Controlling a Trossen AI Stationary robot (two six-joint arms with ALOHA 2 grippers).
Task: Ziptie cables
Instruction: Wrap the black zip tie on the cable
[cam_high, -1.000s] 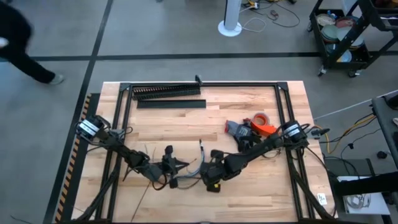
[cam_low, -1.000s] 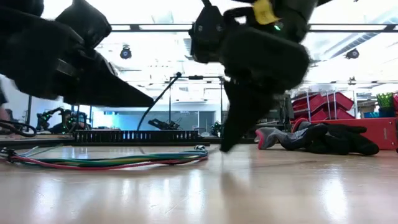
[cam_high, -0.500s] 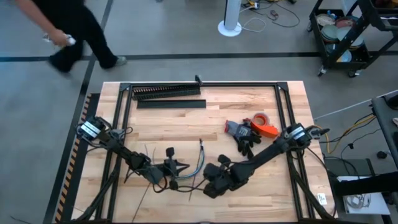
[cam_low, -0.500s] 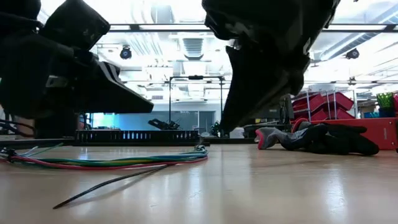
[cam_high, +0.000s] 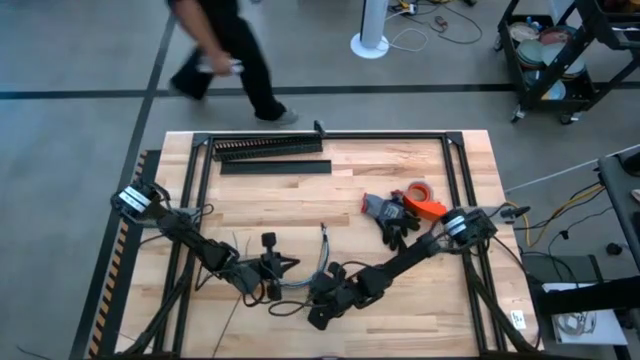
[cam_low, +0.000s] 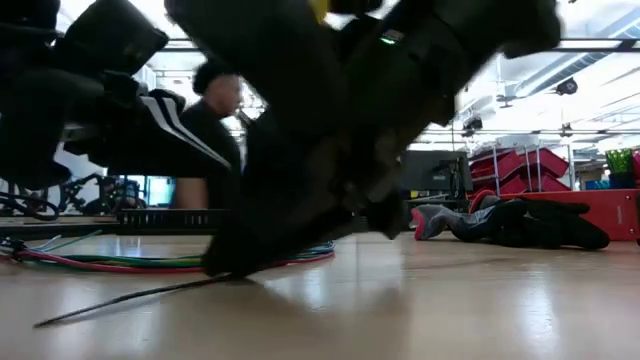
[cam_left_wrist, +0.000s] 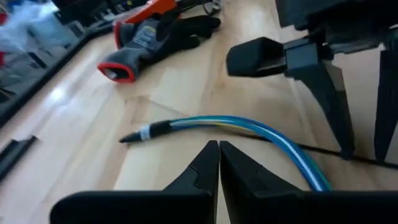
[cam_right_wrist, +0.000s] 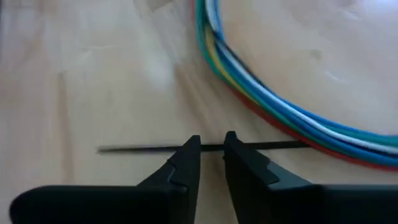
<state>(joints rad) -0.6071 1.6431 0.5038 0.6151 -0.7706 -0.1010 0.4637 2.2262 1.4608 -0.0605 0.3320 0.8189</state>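
though nothing is tied yet, my right jaws (cam_right_wrist: 211, 152), slightly parted, are over a ziptie (cam_right_wrist: 140, 148) lying at six o'clock on the desk (cam_high: 400, 160), near the loose cables (cam_right_wrist: 261, 93); left jaws (cam_left_wrist: 219, 163) closed, empty.

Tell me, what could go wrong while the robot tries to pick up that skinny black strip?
The ziptie lies flat on the table, and it runs across both right fingertips, not between them, so the thin strip might slip out. The cables curve close by and could get nudged. The left gripper, shut beside the cables, could get in the way.
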